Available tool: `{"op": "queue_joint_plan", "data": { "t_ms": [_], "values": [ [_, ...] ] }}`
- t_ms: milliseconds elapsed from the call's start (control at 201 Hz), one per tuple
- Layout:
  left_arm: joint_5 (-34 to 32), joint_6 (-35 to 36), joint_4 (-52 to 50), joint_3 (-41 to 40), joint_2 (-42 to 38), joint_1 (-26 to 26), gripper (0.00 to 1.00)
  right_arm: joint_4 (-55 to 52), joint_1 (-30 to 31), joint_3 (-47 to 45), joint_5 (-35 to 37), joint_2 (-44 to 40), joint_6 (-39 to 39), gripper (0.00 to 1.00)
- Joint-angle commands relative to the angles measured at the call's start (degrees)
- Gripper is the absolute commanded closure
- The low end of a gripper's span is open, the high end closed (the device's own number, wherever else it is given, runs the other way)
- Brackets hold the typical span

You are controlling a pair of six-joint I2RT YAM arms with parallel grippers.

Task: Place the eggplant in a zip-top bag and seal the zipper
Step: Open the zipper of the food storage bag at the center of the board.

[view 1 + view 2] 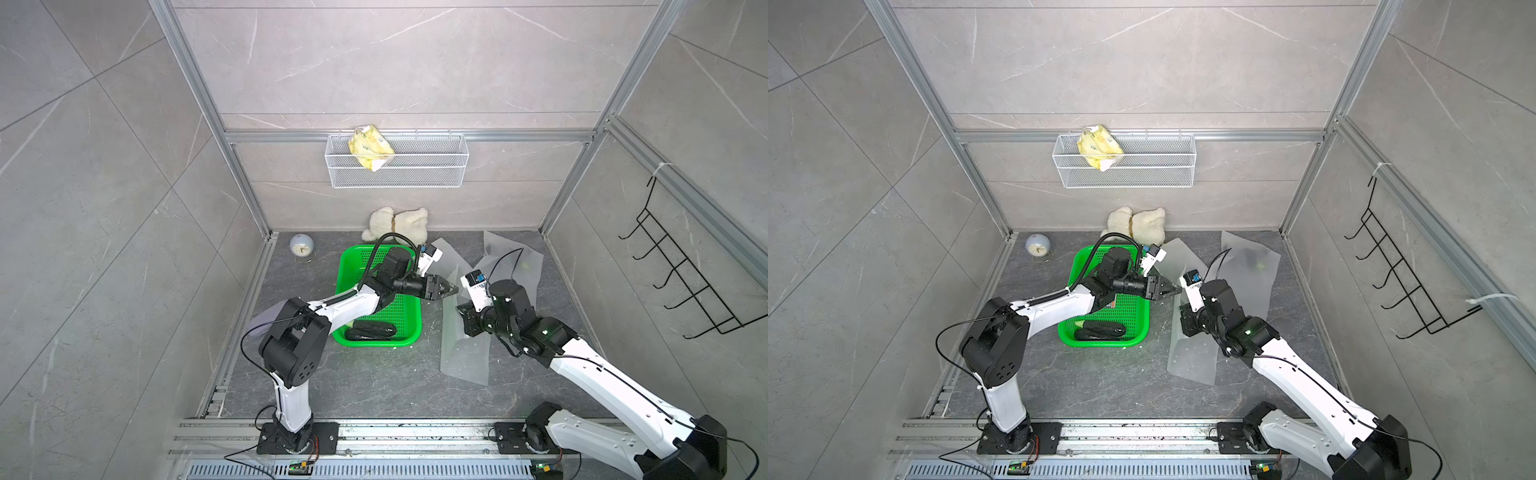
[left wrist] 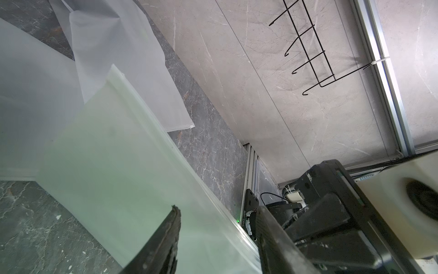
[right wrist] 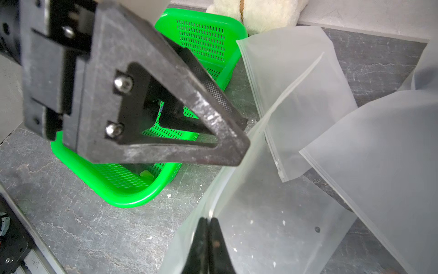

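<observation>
The eggplant [image 1: 371, 331] [image 1: 1100, 331], dark and long, lies at the near end of the green basket [image 1: 376, 344]. A frosted zip-top bag [image 1: 465, 361] [image 3: 272, 225] stands tilted to the right of the basket, its bottom on the floor. My right gripper [image 3: 207, 237] is shut on the bag's rim and holds that edge up. My left gripper [image 1: 451, 289] [image 2: 218, 207] reaches over the basket to the same rim. Its jaws stand apart. One finger [image 2: 170, 237] is on one side of the zipper edge and the other is past it.
Two more frosted bags [image 1: 511, 257] [image 1: 444, 249] lie behind. A plush toy [image 1: 397, 224] and a small clock [image 1: 301, 246] sit by the back wall. A wire basket [image 1: 397, 174] and a black hook rack [image 1: 685, 286] hang on the walls.
</observation>
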Motion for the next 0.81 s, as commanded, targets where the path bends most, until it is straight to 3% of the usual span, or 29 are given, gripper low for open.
{"op": "queue_joint_plan", "data": {
  "t_ms": [0, 383, 582, 802],
  "values": [
    [2.71, -0.11, 0.77, 1.93, 0.68, -0.09, 0.49, -0.01, 0.33, 0.32, 1.52, -0.36, -0.77, 1.0],
    [4.96, 0.05, 0.74, 3.22, 2.16, -0.85, 0.58, 0.59, 0.32, 0.91, 0.47, 0.92, -0.43, 1.0],
    [4.95, 1.01, -0.94, 3.36, 2.05, -0.87, 0.71, 0.61, 0.32, 0.75, 1.72, 0.87, -0.56, 1.0],
    [4.92, 1.67, -1.86, 3.31, 1.87, -0.88, 0.94, 0.13, 0.32, 0.47, 3.9, 0.57, 0.36, 1.0]
  ]
}}
